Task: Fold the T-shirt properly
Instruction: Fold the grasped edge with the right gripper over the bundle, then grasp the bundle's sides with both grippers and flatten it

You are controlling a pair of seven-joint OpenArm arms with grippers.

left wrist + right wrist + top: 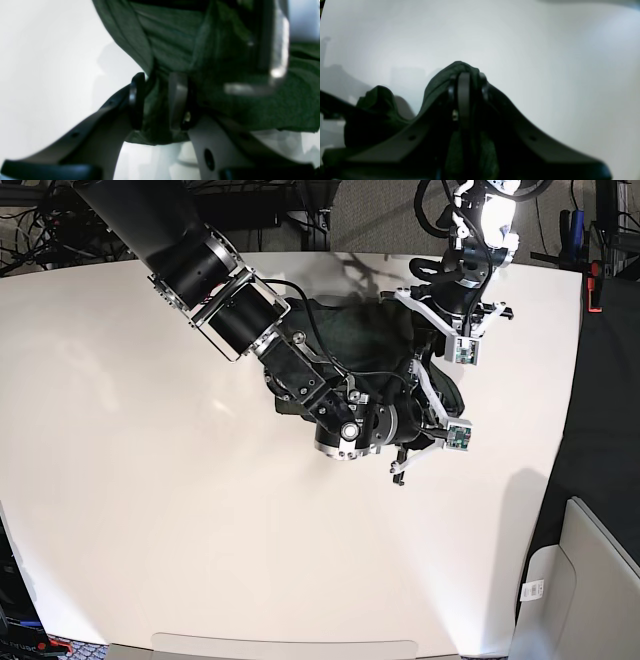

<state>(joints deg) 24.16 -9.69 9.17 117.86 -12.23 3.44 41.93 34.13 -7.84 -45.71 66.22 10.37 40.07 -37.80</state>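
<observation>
Right now both arms have the T-shirt [345,320] bunched up toward the far right of the white desk [130,480]: the left gripper [158,100] has its jaws part open over a thick fold of olive fabric, and the right gripper [464,85] is pinched nearly shut on another bit of cloth. To my eye, they should lift together and pull apart evenly, so the shirt spreads flat instead of staying wadded.

We reach both arms over the far side, our white-framed left gripper [157,100] part open and white-framed right gripper [465,85] pinched on dark olive-green fabric.
</observation>
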